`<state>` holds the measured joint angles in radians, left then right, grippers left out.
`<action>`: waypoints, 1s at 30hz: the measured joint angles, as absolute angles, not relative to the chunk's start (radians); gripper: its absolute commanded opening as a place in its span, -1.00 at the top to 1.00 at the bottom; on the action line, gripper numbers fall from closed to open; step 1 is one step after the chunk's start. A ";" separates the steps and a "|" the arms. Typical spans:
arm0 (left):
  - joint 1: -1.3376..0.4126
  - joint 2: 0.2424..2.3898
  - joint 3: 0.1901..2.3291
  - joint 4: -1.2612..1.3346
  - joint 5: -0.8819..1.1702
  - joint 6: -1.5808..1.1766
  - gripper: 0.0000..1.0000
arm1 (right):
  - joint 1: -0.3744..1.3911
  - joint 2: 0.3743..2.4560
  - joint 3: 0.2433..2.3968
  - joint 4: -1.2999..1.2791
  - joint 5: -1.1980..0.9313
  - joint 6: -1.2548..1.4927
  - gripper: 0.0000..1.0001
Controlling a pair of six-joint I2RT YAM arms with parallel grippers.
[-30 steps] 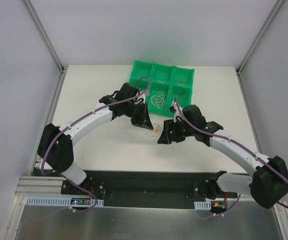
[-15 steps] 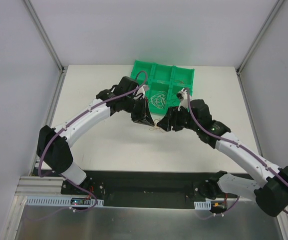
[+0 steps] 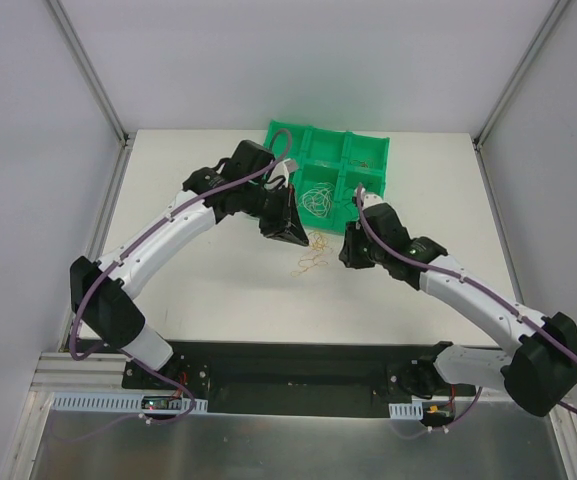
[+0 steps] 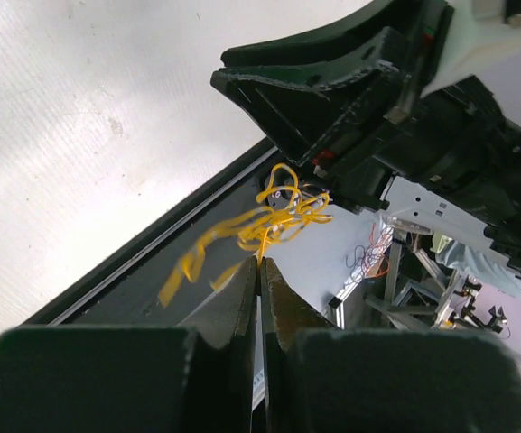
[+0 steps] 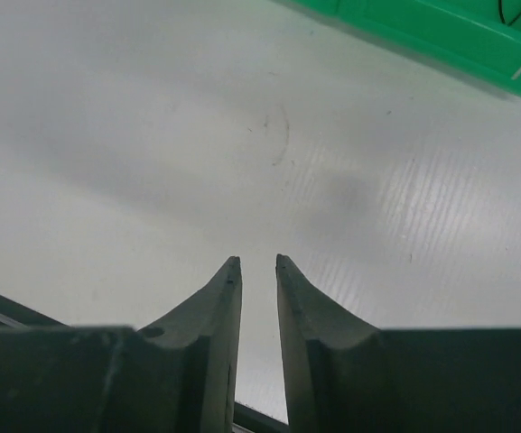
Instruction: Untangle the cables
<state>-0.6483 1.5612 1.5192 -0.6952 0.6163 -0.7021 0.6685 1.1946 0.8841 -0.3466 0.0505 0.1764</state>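
A tangle of thin orange cables [image 4: 274, 216] hangs from my left gripper [image 4: 261, 263], which is shut on one strand. In the top view the left gripper [image 3: 301, 238] is just in front of the green tray [image 3: 373, 150]. The orange cables [image 3: 309, 262] hang from it in the air above the table. More pale cables [image 3: 316, 199] lie in a tray compartment. My right gripper [image 3: 347, 254] is a little to the right of the orange cables, apart from them. In the right wrist view the right gripper [image 5: 258, 262] has a narrow gap and nothing in it.
The green tray's near corner [image 5: 450, 32] shows at the top right of the right wrist view, above bare white table [image 5: 152, 135]. The right arm's black gripper body [image 4: 359, 99] looms close in the left wrist view. Metal frame posts [image 3: 88, 70] bound the table.
My right gripper has pulled back to the right, away from the orange cables, and its jaws have narrowed. My left gripper has stayed shut on the cables and risen.
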 measured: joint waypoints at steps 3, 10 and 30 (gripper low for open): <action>-0.646 1.548 1.530 -0.716 0.611 -0.697 1.00 | 0.663 1.188 0.863 -0.361 0.036 0.154 0.08; -0.628 1.542 1.535 -0.745 0.624 -0.697 1.00 | 0.654 1.039 0.834 -0.340 -0.197 0.076 -0.41; -0.614 1.543 1.563 -0.756 0.673 -0.688 1.00 | 0.366 1.091 0.871 -0.183 -0.660 0.387 -0.20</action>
